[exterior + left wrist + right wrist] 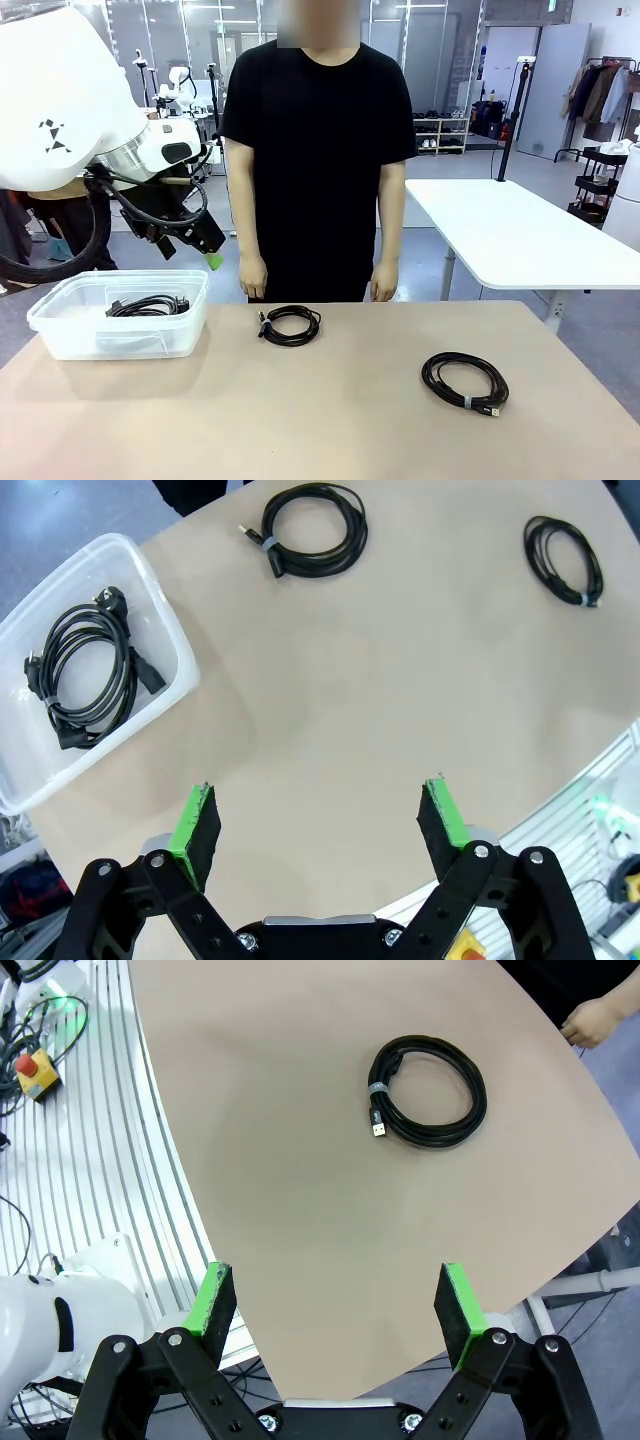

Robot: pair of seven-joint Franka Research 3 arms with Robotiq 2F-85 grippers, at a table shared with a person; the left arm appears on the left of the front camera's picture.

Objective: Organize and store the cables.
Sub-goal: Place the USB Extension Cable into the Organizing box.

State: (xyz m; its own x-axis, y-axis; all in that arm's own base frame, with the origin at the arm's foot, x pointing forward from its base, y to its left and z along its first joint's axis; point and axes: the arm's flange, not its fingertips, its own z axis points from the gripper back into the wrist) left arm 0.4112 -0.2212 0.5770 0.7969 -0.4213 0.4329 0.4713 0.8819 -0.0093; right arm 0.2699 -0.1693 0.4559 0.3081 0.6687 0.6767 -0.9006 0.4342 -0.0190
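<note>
Left: clear bin on the table with two coiled black cables inside, call them bin cables; left gripper hangs above the bin, holding nothing. Left wrist view shows what front can't: fingers spread wide, and bin cables are loose multi-loop coils with chunky plugs at both ends, lying flat on the bin floor. Centre: middle cable on bare table near the far edge, just in front of the person's right hand (tight round coil, grey tie, small plug sticking out). Right: right cable, wider, thinner ring, well apart from the others; right wrist view adds detail: grey band and flat metal plug; right gripper fingers apart, empty, above the table edge.
</note>
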